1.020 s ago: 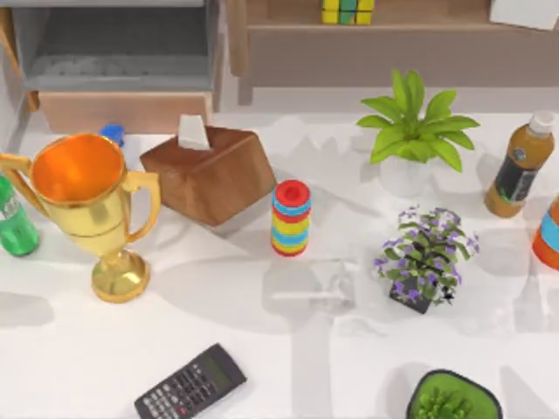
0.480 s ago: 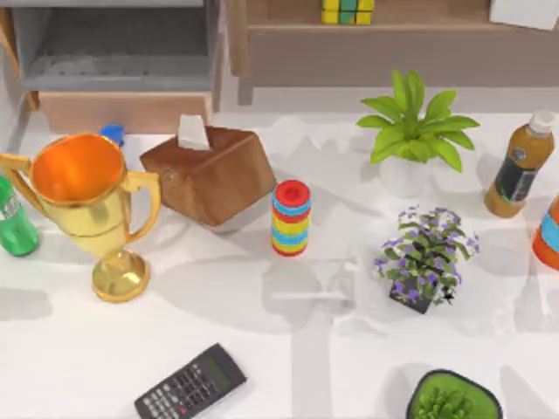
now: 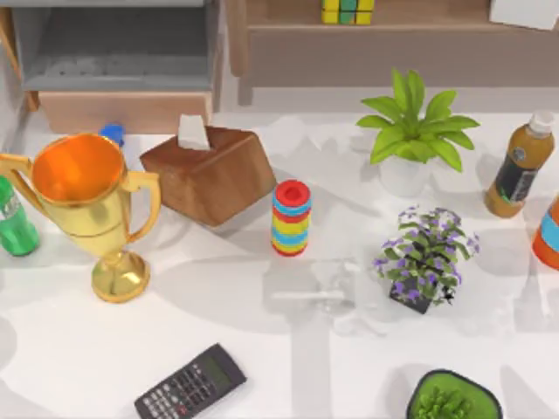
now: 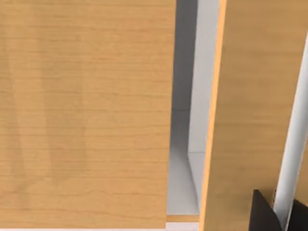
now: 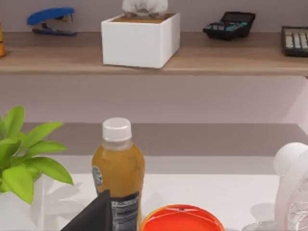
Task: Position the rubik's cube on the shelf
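The rubik's cube [image 3: 348, 10], a small block of yellow, green and blue tiles with dark grid lines, sits on the light-brown wooden shelf [image 3: 367, 39] at the top view's far edge. No gripper is near it. A brown wooden tissue box [image 3: 210, 173] holds a white tissue, and a gold trophy cup [image 3: 83, 205] stands open.

In the left wrist view, wooden panels [image 4: 86, 115] stand close ahead; two dark fingertips show, their jaws' state unclear.

In the right wrist view, a white box [image 5: 140, 41] holding tissue rests on the shelf board, beyond an amber bottle [image 5: 118, 178] whose label is unreadable; jaw state cannot be told.
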Action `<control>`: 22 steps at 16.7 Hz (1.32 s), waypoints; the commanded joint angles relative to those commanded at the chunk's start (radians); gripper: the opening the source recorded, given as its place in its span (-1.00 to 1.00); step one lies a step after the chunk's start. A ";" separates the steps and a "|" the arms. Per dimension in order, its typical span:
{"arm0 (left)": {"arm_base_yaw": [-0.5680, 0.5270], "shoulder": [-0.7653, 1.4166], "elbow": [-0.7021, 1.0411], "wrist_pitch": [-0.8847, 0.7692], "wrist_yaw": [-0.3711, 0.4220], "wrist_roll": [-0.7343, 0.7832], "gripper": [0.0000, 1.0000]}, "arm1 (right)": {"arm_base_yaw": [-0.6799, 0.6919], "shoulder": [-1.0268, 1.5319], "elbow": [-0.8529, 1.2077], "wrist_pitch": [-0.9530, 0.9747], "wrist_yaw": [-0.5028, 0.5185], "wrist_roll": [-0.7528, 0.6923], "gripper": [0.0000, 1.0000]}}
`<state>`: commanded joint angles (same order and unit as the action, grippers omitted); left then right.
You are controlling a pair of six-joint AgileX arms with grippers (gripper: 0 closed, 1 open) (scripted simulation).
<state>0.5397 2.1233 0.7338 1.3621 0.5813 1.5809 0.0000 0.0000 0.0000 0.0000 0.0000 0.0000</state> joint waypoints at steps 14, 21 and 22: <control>-0.084 0.110 0.242 -0.138 -0.086 -0.006 -1.00 | 0.000 0.000 0.000 0.000 0.000 0.000 1.00; -0.106 0.167 0.345 -0.198 -0.111 -0.007 -1.00 | 0.000 0.000 0.000 0.000 0.000 0.000 1.00; -0.113 0.178 0.390 -0.212 -0.118 -0.007 -1.00 | 0.000 0.000 0.000 0.000 0.000 0.000 1.00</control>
<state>0.4268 2.3017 1.1235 1.1501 0.4631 1.5739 0.0000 0.0000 0.0000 0.0000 0.0000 0.0000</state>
